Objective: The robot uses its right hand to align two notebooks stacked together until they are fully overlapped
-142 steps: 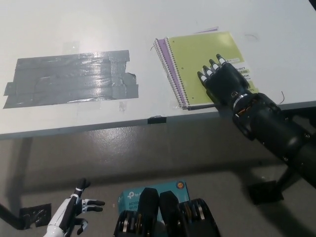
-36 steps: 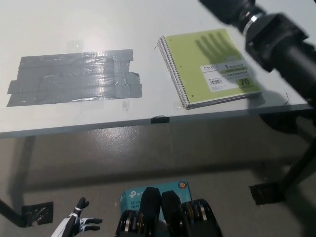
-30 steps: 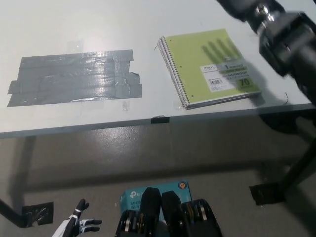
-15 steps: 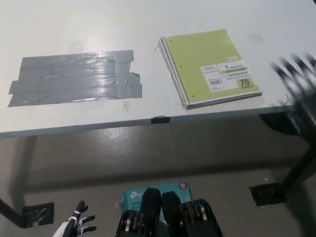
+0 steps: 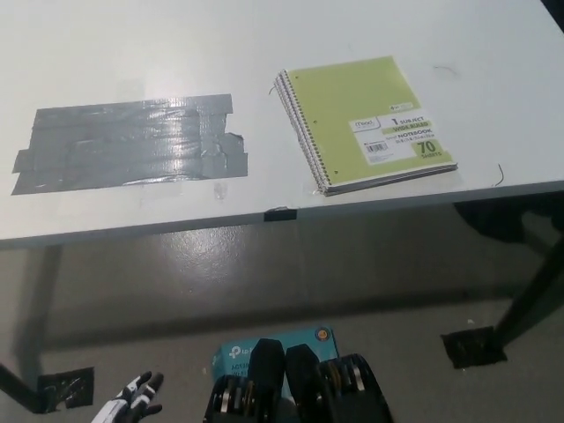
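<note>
Lying seemingly aligned, green notebooks (image 5: 366,122) sit untouched; left robot hand (image 5: 130,409) state unclear.

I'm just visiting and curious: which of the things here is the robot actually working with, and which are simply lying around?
Part of the job:
- green spiral notebook, lying on the second notebook, of which only edges show
- table they lie on

Just lying about:
- grey tape patch on the table
- teal box on the floor
- white left hand, low, idle

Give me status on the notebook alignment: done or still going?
Looks done: the green notebook covers the one beneath, with only its spiral edge showing at the left. Nothing in hand: the right hand is out of view and the left hand rests low at the bottom left. Nothing visibly left.
</note>
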